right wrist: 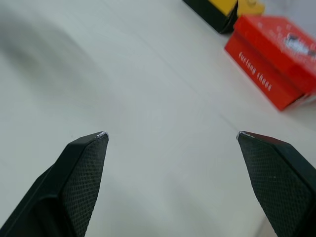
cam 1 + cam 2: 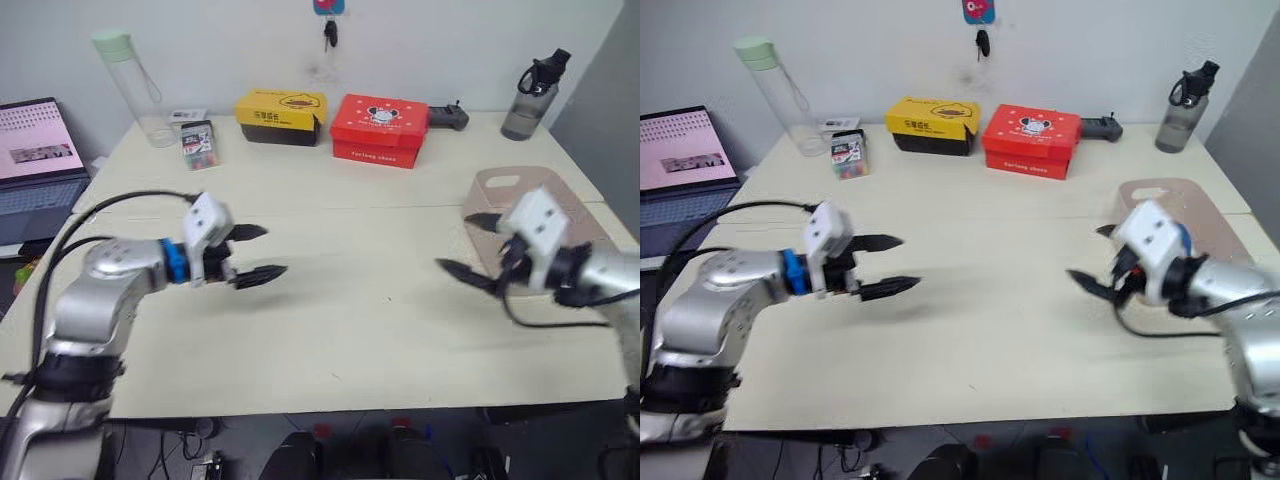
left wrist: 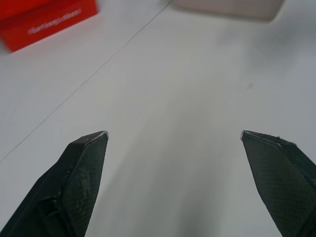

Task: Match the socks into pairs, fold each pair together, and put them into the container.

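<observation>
The socks and their pairs are out of view. The container (image 2: 560, 195), a pale pink-beige basin with a handle cut-out, stands at the table's right edge, partly hidden behind my right arm. My right gripper (image 2: 455, 242) hovers open just left of the container, fingers pointing toward the table's middle, nothing between them. My left gripper (image 2: 268, 252) hangs open over the left-centre of the table, pointing right, also holding nothing. The left wrist view looks between the open fingers (image 3: 84, 168) across bare tabletop to the container (image 3: 232, 6).
A yellow box (image 2: 280, 115) and a red box (image 2: 380, 128) sit at the back centre, with a black controller (image 2: 447, 117) beside them. A tall clear bottle (image 2: 135, 85) and small packet (image 2: 198, 143) are back left, a dark bottle (image 2: 530, 95) back right, a laptop (image 2: 35, 160) far left.
</observation>
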